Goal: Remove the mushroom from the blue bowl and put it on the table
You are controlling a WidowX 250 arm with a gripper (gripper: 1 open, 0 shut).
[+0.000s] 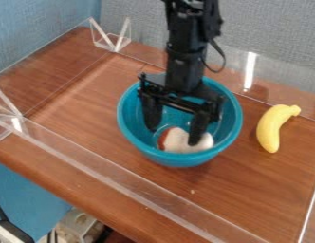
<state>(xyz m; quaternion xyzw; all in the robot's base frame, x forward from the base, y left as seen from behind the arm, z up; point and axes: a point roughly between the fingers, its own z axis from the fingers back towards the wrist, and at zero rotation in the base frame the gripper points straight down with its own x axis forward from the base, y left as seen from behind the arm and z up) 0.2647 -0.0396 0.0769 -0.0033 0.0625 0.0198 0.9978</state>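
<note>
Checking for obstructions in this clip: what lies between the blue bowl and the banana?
Between the blue bowl and the banana, the camera view shows only a narrow bare strip of brown tabletop.

Grey, finely textured panels [268,43] stand behind, one catching a bright vertical glint. Blue flooring [33,185] shows at lower left (probably floor, though the corner is cluttered), under soft, even light.

Brown wood-grain table [90,157] (clear low walls round edges); blue bowl [132,135] on it, yellow banana [270,129] beside bowl.
</note>
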